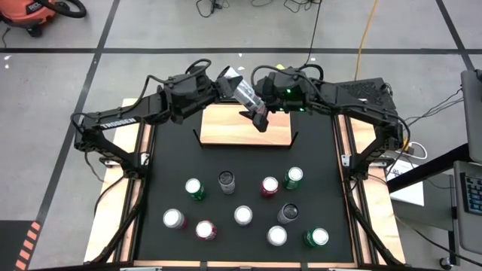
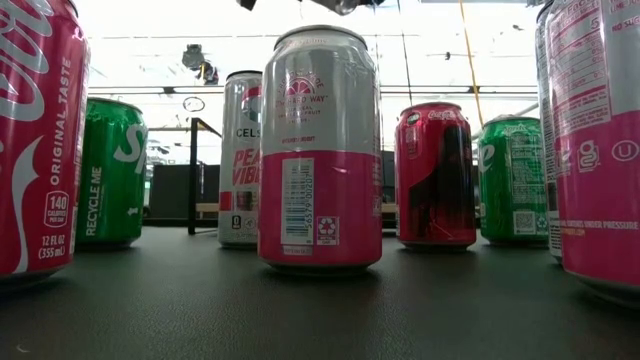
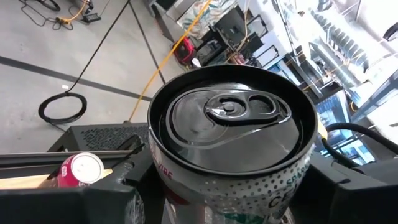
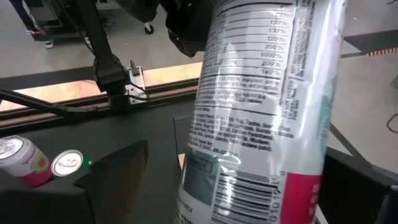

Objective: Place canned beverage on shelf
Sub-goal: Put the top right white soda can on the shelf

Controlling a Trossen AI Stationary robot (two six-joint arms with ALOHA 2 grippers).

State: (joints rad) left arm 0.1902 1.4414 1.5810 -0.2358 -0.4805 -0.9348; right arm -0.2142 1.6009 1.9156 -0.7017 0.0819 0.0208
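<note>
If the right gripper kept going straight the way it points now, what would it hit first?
Most likely the tall silver can with a black lid, tilted in the left gripper above the wooden shelf; it fills the right gripper's wrist view.

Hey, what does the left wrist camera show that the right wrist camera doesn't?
Only the left wrist view shows the held can's black top with its pull tab, seen end-on, and a red-and-white can standing farther off. Only the right wrist view shows the held can's side, its nutrition label and barcode, plus the left arm behind it and two standing cans on the black mat. Both show the same tilted can filling the frame.
</note>
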